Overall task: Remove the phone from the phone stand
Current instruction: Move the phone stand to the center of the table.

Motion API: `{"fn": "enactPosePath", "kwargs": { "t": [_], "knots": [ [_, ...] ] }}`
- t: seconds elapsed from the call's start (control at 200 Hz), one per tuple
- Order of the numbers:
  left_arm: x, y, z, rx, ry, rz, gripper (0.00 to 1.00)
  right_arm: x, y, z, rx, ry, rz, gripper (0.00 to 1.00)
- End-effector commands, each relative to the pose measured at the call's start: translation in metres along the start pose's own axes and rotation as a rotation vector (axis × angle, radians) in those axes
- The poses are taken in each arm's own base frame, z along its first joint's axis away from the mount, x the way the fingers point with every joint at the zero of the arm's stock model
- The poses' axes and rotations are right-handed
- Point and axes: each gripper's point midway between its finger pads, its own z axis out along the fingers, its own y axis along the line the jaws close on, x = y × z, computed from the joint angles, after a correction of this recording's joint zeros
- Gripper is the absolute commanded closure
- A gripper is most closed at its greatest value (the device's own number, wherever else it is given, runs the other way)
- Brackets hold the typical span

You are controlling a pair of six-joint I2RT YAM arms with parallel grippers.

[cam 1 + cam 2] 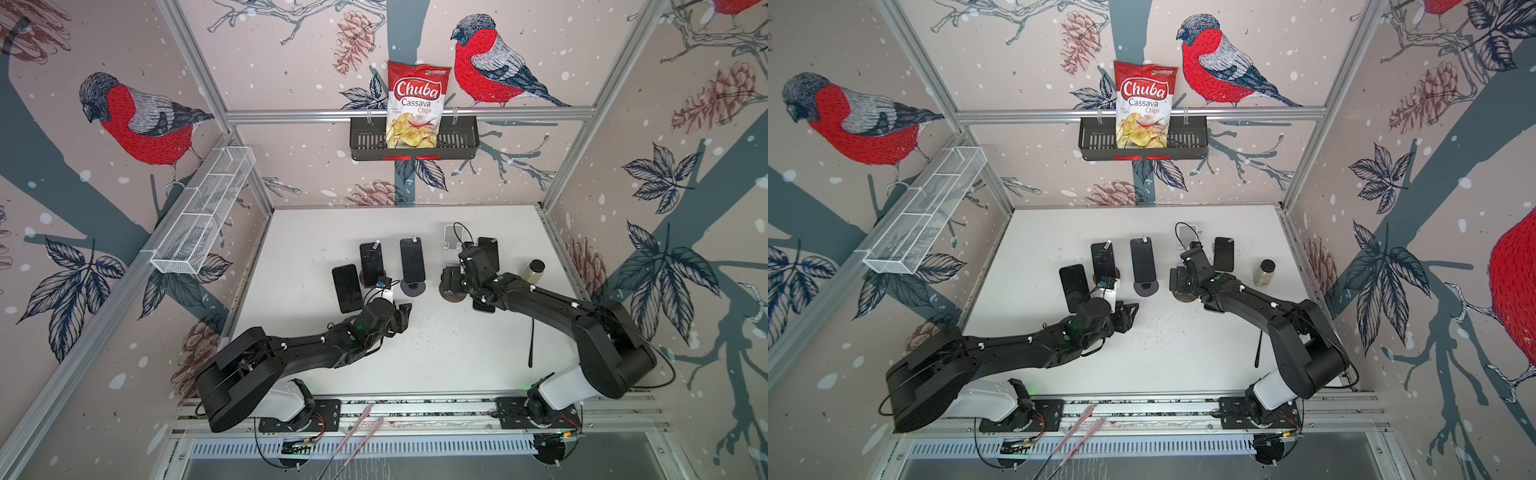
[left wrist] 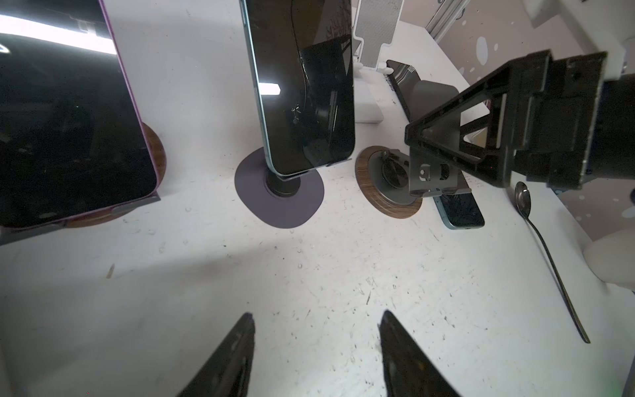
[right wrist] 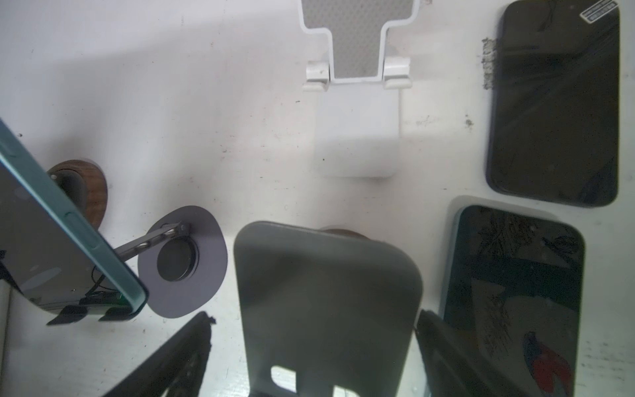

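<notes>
In both top views my right gripper (image 1: 451, 280) sits over the phone stand (image 1: 453, 298), left gripper (image 1: 405, 318) spread, empty; left wrist shows me the phone (image 2: 460, 213) flat just right of it, long axis near-far; right wrist: jaws apart astride the stand's plate

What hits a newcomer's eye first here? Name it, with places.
The red chips bag standing in the black basket on the back wall. Then the dark phones propped on stands mid-table, and the right pincer straddling an empty grey stand, a phone flat beside it.
</notes>
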Motion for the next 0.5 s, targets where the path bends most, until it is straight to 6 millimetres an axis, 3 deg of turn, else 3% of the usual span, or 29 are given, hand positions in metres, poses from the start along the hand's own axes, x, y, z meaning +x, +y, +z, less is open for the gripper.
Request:
{"fn": "enactPosePath", "kwargs": {
  "t": [0.0,0.495],
  "knots": [
    [-0.003,0.002,-0.001,-0.010,-0.014,-0.008,0.42,-0.006,-0.001,0.004,0.016,-0.029,0.023,0.11],
    [0.000,0.004,-0.001,-0.017,-0.008,-0.007,0.42,-0.019,-0.006,0.008,0.045,-0.112,0.011,0.33]
  ]
}}
